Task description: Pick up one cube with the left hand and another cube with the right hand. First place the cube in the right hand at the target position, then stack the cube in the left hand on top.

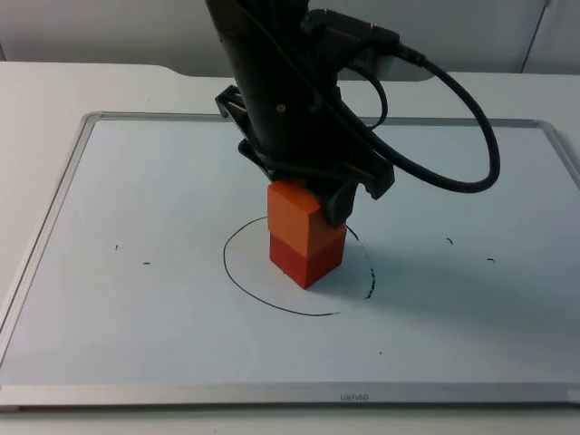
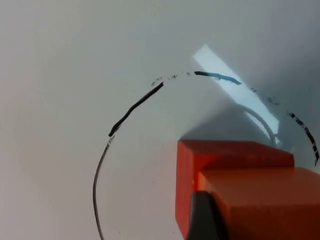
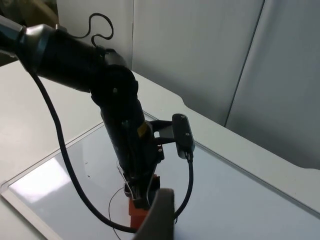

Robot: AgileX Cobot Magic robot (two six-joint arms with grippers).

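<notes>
An orange cube point(image 1: 292, 207) rests on top of a darker red cube point(image 1: 313, 258), slightly turned against it. Both stand inside a hand-drawn black circle point(image 1: 245, 283) on the whiteboard. My left gripper point(image 1: 304, 195) reaches down from above and is shut on the orange cube. In the left wrist view a black fingertip point(image 2: 205, 215) presses against the orange cube point(image 2: 270, 200), with the red cube point(image 2: 235, 150) under it. My right gripper point(image 3: 157, 215) waits high up and well away, looking at the left arm point(image 3: 120, 130) and the stack point(image 3: 136, 210).
A framed whiteboard point(image 1: 136, 181) covers most of the table, with small pen marks point(image 1: 145, 264) left and right of the circle. The left arm's cable point(image 1: 471, 118) loops out to the right above the board.
</notes>
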